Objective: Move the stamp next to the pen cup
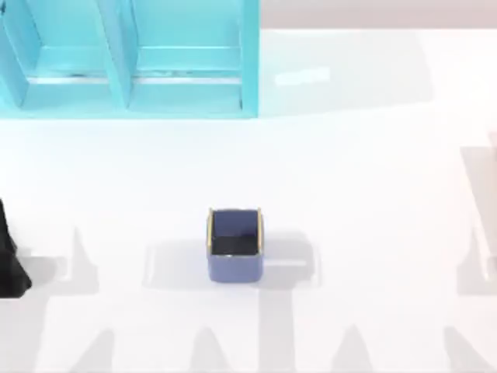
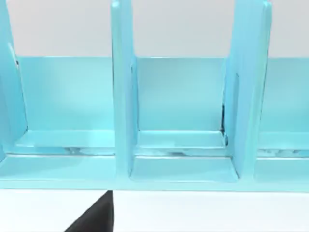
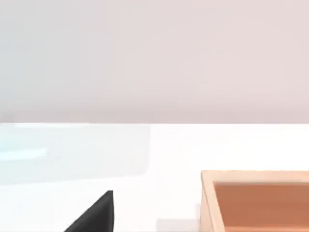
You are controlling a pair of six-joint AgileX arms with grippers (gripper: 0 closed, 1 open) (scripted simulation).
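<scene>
The pen cup (image 1: 234, 245) is a small square periwinkle-blue cup with a thin gold rim and a dark inside, standing upright near the middle of the table. The stamp is out of view. My left arm (image 1: 11, 256) is a black shape at the table's left edge, far to the left of the cup. A black part of my left gripper (image 2: 94, 217) juts into the left wrist view in front of the shelf. A black part of my right gripper (image 3: 94, 217) shows over the white table, beside a wooden box.
A large turquoise shelf unit (image 1: 124, 62) with upright dividers stands at the back left, and the left wrist view faces its open bays (image 2: 181, 111). An open wooden box (image 3: 256, 203) sits on the table close to my right gripper.
</scene>
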